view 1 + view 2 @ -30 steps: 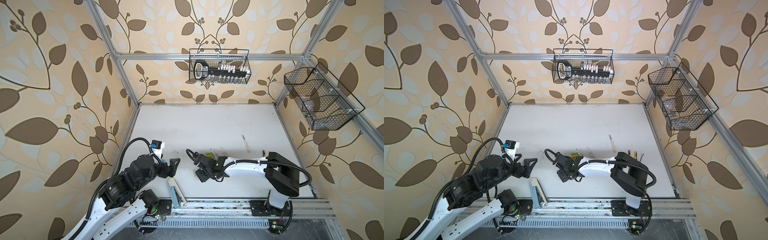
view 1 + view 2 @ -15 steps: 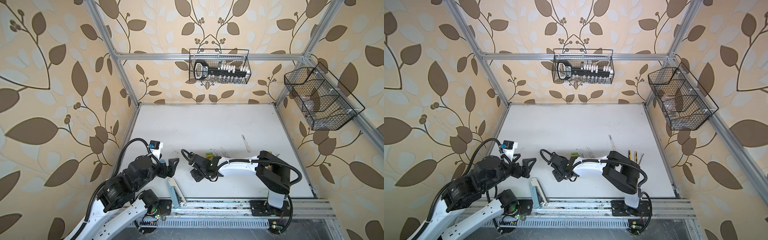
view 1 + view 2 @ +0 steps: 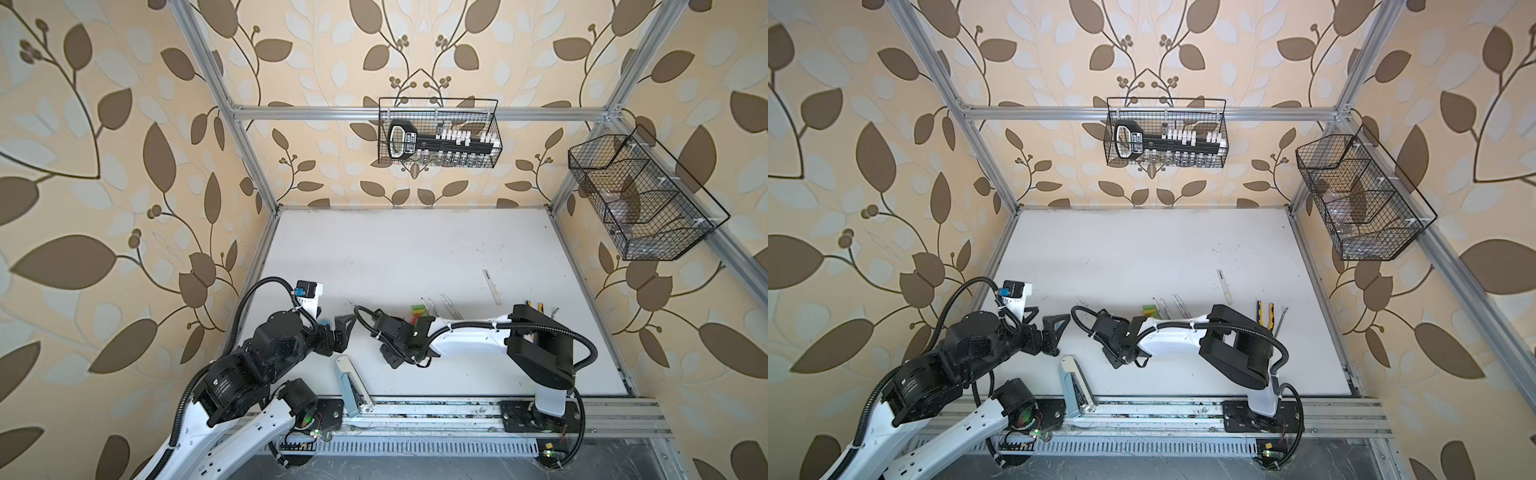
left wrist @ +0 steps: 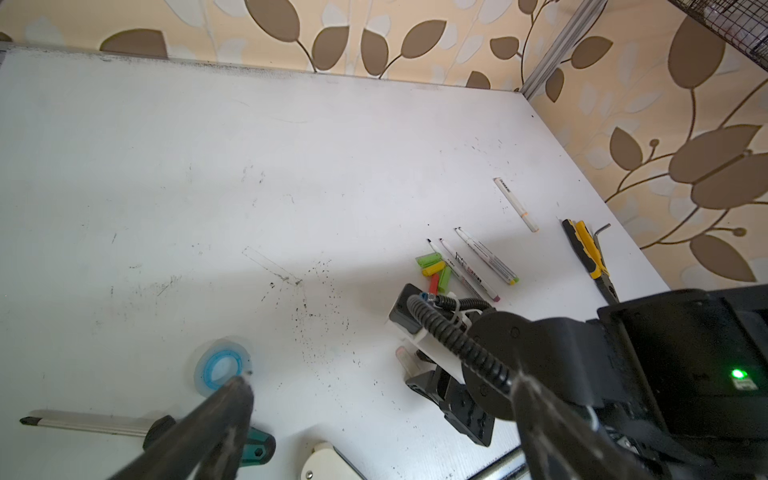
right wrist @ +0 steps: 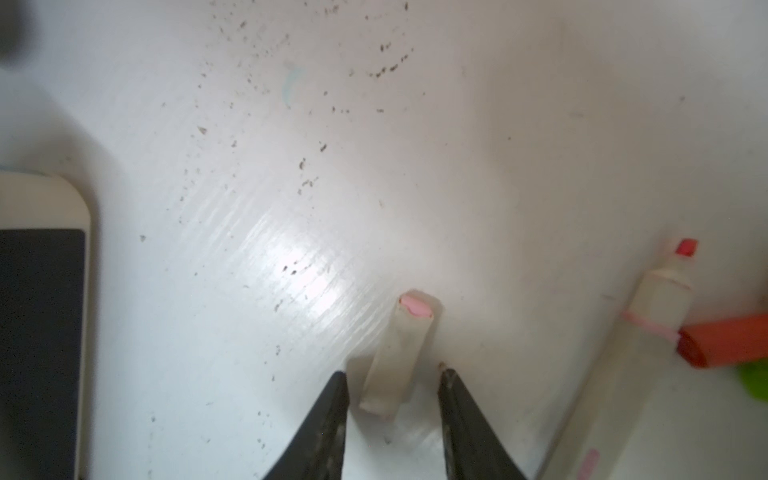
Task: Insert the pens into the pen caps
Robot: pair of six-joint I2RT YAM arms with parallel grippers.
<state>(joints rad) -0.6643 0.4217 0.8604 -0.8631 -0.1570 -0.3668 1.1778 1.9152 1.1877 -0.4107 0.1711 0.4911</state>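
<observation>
Across a scuffed white table (image 3: 415, 249), the right arm stretches past the middle and holds the right gripper (image 5: 392, 374) low over a lone whitish-grey cap (image 5: 395, 353). In a top view that spot sits at about 7 o'clock from the coloured caps (image 3: 417, 309). The jaws stand partly apart, one finger on each side of the cap with a sliver of table showing on both sides, so nothing is gripped yet. The straddle looks set for a pinch across the cap's narrow width.

The left gripper (image 3: 341, 332) hangs wide open and empty at about 10 o'clock of its partner, seemingly free to take a pen. A thick white pen (image 5: 660, 307) lies near the cap, its red tip bare and its barrel roughly parallel to it. The cap lies flat, its long axis running along the line of the fingers and its pink end pointing away from the wrist.
</observation>
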